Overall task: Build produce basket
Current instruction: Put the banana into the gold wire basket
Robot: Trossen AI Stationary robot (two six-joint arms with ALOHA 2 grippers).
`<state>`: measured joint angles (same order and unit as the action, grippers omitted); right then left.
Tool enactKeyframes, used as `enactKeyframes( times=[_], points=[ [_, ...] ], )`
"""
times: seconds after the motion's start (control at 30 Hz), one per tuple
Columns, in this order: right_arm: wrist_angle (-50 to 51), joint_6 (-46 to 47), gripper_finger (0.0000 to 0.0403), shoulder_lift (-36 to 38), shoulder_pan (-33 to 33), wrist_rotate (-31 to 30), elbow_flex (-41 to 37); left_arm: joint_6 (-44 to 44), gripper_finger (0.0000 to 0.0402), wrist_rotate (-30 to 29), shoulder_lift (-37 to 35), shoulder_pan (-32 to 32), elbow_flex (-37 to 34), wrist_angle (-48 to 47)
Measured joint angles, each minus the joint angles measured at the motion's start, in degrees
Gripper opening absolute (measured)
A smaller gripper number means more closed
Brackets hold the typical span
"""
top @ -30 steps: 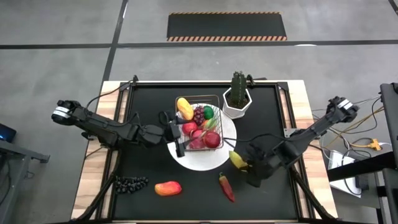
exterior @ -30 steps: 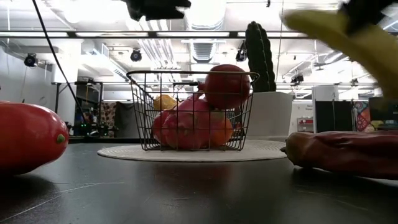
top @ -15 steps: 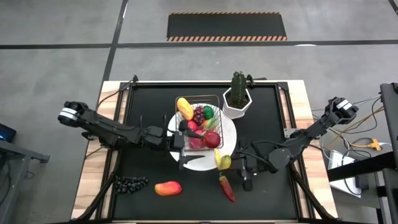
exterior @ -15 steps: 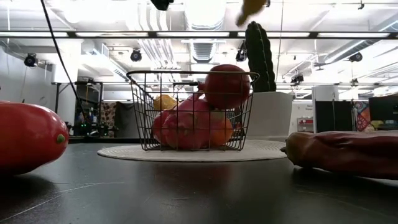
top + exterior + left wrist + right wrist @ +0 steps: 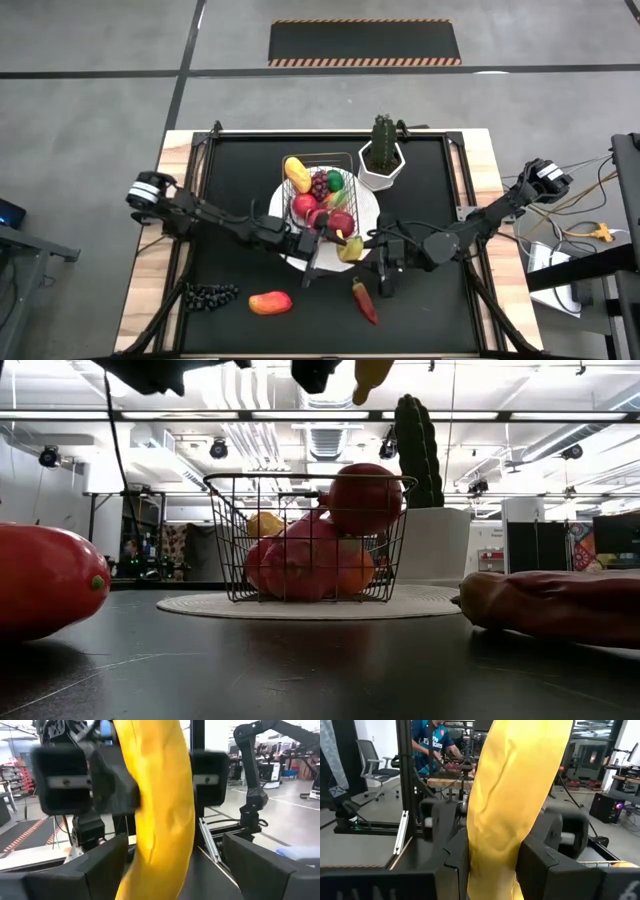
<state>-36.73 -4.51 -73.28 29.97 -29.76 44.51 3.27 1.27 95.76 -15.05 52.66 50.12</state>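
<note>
The wire basket [image 5: 320, 183] stands on a round white plate [image 5: 372, 212], holding apples, grapes and other produce. A yellow banana [image 5: 350, 248] hangs upright over the plate's near edge. My right gripper [image 5: 368, 248] is shut on it, reaching in level from the table's right. My left gripper [image 5: 326, 244] comes level from the left. It is open, with a finger [image 5: 95, 867] on either side of the banana [image 5: 160, 820], not touching it. The low view shows only the banana's end [image 5: 366, 374] at the top. My right gripper pinches the banana partway along its length [image 5: 495, 840] between its two fingers [image 5: 454, 865]. The fingers come in level from the table's right and lie across the banana. The banana stands upright in the hold, lifted clear of plate and table.
Dark grapes [image 5: 210, 295], a red-orange mango [image 5: 270, 302] and a red chili [image 5: 365, 300] lie on the black mat near the front edge. A cactus in a white pot [image 5: 381, 160] stands right of the basket. A person shows in the room beyond [image 5: 432, 742].
My right gripper has carried the banana up and toward the table's left, to the plate's near edge. It has tipped up to level, so the banana has turned upright. My left gripper has swung from over the plate toward the banana, tipping to level, and now straddles it.
</note>
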Motion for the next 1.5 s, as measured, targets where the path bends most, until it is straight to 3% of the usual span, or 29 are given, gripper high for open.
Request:
enactKeyframes(
  times=[0.2, 0.4, 0.73, 0.9, 1.0, 1.1, 1.27, 1.37, 1.5],
  points=[
    [0.0, -0.6, 0.0108, 0.0, 0.0, 0.1, 0.0, 0.0, 0.0282, 0.0, 2.3, 0.0, 1.7, 0.8],
    [0.3, -0.5, 0.0113, 0.0, 0.0, 0.3, 0.0, 0.0, 0.0234, -0.1, 2.3, 0.0, 1.7, 0.4],
    [0.6, -2.0, 0.0227, 0.5, 0.0, 0.1, 0.0, 0.0, 0.0134, -0.5, 2.3, 0.0, 1.4, -0.9],
    [4.6, -0.8, 0.0281, 3.8, 0.1, 0.1, 0.1, 0.0, 0.0115, -2.6, 0.4, 0.0, 1.8, -7.6],
    [10.2, 2.0, 0.0305, 6.9, 0.1, -0.1, 0.1, 0.0, 0.0114, -6.4, -2.8, 0.0, 1.8, -15.7],
    [16.7, 6.1, 0.0323, 10.7, 0.1, -0.4, 0.1, -2.7, 0.0112, -13.2, -7.5, -0.2, 2.9, -30.3],
    [27.9, 13.5, 0.0333, 16.6, 0.1, -0.3, 0.1, -17.0, 0.0111, -28.1, -13.2, 0.8, 7.2, -58.5],
    [32.5, 15.9, 0.0331, 18.8, 0.3, -0.3, 0.1, -31.2, 0.0111, -28.0, -14.4, 2.8, 11.0, -73.3],
    [35.6, 16.6, 0.0328, 20.2, 0.5, -0.3, 0.1, -41.7, 0.0111, -22.2, -13.6, 4.8, 15.6, -87.0]
  ],
)
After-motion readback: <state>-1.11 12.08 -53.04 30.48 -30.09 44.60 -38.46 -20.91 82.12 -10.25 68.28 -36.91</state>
